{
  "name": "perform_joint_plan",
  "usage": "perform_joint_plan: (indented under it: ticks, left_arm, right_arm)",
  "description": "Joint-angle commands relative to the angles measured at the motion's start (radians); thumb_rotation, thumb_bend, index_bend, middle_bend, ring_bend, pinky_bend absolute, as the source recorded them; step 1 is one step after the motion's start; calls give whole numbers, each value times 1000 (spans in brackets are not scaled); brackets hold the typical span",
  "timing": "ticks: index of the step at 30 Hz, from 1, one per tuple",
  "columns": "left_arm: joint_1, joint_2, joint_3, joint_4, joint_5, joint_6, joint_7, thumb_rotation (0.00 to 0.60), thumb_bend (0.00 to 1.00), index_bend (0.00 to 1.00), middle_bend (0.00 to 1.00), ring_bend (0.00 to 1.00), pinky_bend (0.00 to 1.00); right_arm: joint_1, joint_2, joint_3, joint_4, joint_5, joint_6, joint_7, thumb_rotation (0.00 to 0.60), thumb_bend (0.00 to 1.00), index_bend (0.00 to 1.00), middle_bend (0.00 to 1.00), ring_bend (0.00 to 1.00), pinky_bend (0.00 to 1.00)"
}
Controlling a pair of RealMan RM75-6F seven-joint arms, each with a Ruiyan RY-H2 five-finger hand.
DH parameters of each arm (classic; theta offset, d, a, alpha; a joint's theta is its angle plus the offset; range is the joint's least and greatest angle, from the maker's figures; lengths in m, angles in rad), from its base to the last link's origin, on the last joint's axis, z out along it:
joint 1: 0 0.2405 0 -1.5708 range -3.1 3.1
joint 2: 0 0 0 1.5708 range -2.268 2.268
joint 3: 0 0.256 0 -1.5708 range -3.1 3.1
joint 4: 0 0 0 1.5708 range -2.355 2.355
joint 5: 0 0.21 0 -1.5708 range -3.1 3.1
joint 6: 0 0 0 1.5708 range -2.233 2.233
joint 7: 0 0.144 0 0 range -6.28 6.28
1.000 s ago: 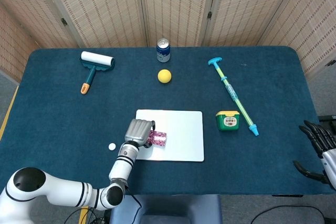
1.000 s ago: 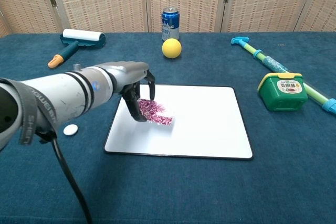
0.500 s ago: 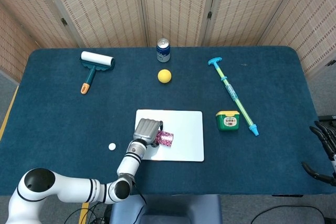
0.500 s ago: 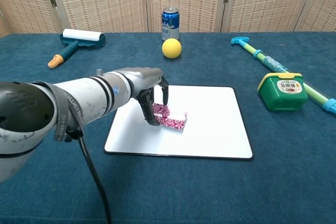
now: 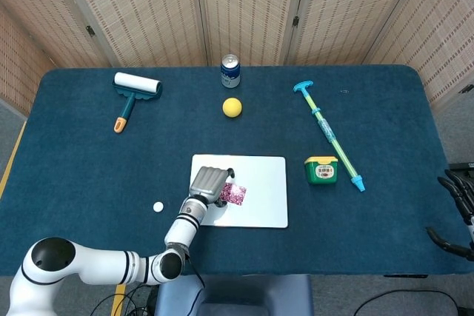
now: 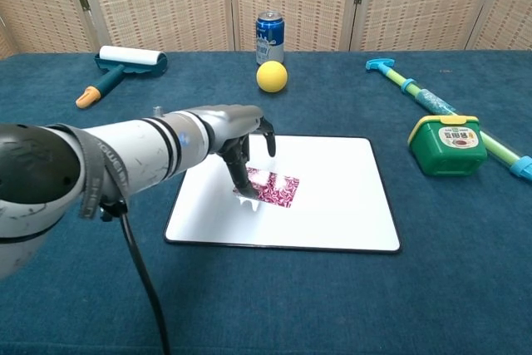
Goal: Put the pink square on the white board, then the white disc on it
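The white board (image 5: 255, 190) lies flat near the middle of the table (image 5: 74, 160), and my first step looks almost done. My left hand (image 5: 209, 183) is over the board's left part, fingers pointing down; whether they still pinch the pink square (image 5: 235, 195) or have just let go, I cannot tell. The square lies flat on the board, touching my fingertips (image 6: 246, 191) at about 3 o'clock from the hand in the head view. It is a small glittery pink tile with a dark pattern.

The coming move turns on the white disc (image 5: 158, 206). It is on the blue cloth off the board, at about 8 o'clock from my left hand, near it. The disc is round, so it has no long axis. My right hand (image 5: 458, 199) waits at the table's far right edge, fingers spread and holding nothing, well apart from the disc, so I judge the left hand should fetch it.
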State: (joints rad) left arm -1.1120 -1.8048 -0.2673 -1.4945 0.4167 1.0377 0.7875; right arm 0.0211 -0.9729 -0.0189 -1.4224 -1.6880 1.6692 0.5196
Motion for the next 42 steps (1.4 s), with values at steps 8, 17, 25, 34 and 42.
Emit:
perform_joint_plan:
  ticks: [8, 17, 25, 34, 42]
  left_arm:
    - [111, 213, 99, -405, -5, 258, 69, 600, 243, 404, 1000, 1000, 1000]
    - [252, 286, 213, -454, 116, 344, -32, 600, 243, 435, 1000, 1000, 1000]
    - [323, 309, 228, -329, 166, 239, -159, 600, 243, 449, 1000, 1000, 1000]
    - [337, 317, 206, -250, 143, 123, -197, 600, 244, 467, 1000, 1000, 1000]
    - [344, 311, 195, -203, 134, 71, -209, 600, 244, 471, 1000, 1000, 1000]
  right_arm:
    - [0, -3, -9, -14, -27, 6, -34, 600, 199, 0, 0, 0, 0]
    - [-1, -7, -24, -29, -70, 17, -88, 600, 198, 0, 0, 0, 0]
    - [-11, -14, -27, -34, -76, 35, -113, 600, 199, 0, 0, 0, 0]
    - [-1, -15, -25, -50, -65, 6, -145, 600, 199, 0, 0, 0, 0]
    - [0, -15, -21, -58, -54, 1, -154, 600, 200, 0, 0, 0, 0]
